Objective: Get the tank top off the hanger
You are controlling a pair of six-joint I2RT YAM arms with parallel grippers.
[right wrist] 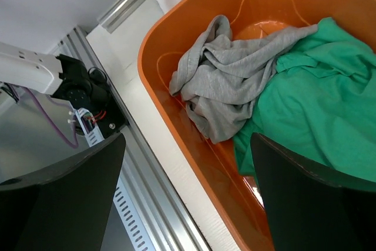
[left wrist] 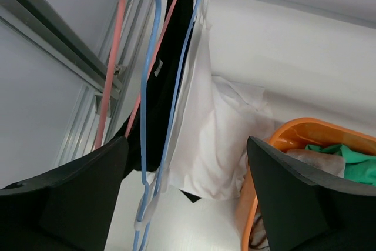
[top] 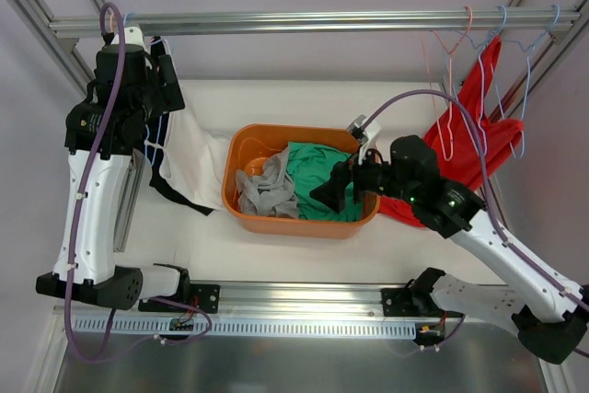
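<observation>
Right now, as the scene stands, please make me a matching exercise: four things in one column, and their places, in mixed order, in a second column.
Things:
1. grey garment
2. red garment
3. white garment
4. orange tub

Places:
A. hanging at the right end of the rail
B. lying in the tub, beside the green cloth
C. hanging at the left end of the rail, its lower part reaching the table
D. standing in the middle of the table

Pairs: 1-B, 2-A, 3-C, 4-D.
</observation>
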